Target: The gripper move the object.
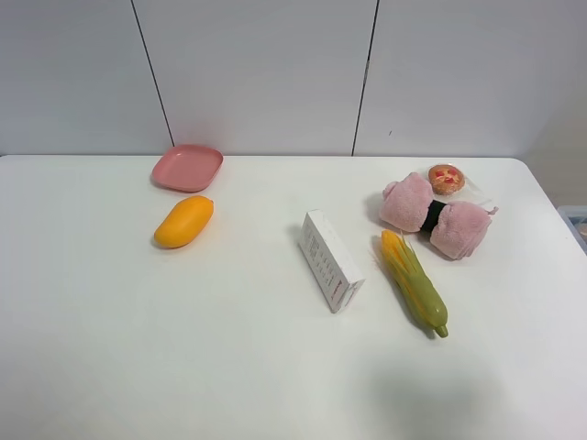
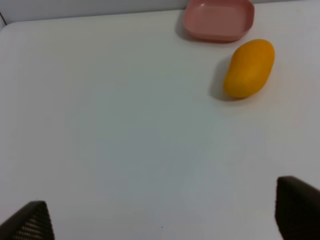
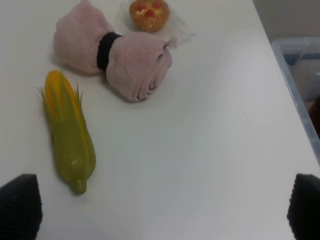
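A: Where does the tart (image 1: 447, 178) lie?

B: At the far right of the white table (image 1: 229, 348), in clear crinkly wrap, golden-brown with red spots on top. It sits just behind the pink rolled towel (image 1: 435, 215), on the wall side, and the wrap appears to touch the towel. In the right wrist view the tart (image 3: 149, 14) shows beyond the towel (image 3: 115, 55), which is bound at its middle by a black band.

A: What else is on that side?

B: An ear of corn (image 1: 414, 280) in a green husk lies just in front of the towel, yellow tip toward it. A white box (image 1: 330, 260) lies beside the corn, nearer the table's middle. The corn (image 3: 67, 131) also shows in the right wrist view, and a clear plastic bin (image 3: 300, 80) stands off the table's edge.

A: And the left side?

B: An orange mango (image 1: 184, 221) lies near a pink dish (image 1: 188, 168) by the wall, the two slightly apart; the left wrist view shows the same mango (image 2: 249, 68) and dish (image 2: 219, 19).

A: How do the grippers stand?

B: The left gripper (image 2: 165, 220) has its fingertips (image 2: 30, 222) spread wide over bare table, holding nothing. The right gripper (image 3: 162, 207) likewise has its fingertips (image 3: 20, 202) wide apart, empty, well short of the tart. Neither arm shows in the high view.
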Tool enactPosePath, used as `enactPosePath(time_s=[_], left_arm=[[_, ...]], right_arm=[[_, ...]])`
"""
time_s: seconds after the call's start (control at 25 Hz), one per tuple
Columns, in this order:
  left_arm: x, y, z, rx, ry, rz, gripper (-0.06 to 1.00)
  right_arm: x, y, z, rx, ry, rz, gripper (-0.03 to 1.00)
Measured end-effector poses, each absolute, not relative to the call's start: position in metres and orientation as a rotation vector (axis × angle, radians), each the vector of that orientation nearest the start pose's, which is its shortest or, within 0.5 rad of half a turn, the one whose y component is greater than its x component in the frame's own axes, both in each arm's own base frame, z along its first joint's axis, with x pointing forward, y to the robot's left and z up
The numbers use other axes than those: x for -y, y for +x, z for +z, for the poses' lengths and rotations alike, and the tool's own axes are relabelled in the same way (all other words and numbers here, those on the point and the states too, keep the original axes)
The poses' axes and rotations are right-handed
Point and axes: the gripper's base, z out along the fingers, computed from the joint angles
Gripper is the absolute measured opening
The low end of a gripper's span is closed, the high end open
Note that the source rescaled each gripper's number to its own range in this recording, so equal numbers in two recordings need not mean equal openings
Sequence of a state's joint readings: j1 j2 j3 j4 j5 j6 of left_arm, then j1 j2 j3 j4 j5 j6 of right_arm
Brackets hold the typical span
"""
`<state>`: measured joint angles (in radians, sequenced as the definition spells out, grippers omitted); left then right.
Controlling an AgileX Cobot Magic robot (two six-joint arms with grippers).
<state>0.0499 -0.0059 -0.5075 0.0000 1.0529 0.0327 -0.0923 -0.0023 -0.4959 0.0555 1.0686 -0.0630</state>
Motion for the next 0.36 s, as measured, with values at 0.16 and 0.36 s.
enactPosePath(time_s=[0.16, 0.36], left_arm=[[0.0003, -0.0064, 0.2799, -2.023, -0.017, 0.052, 1.00], [0.0003, -0.0064, 0.2799, -2.023, -0.017, 0.052, 1.00]], right_arm=[[-0.0049, -0.0047, 0.2756, -2.053, 0.027, -0.030, 1.00], [-0.0049, -0.0047, 0.2756, -2.053, 0.027, -0.030, 1.00]])
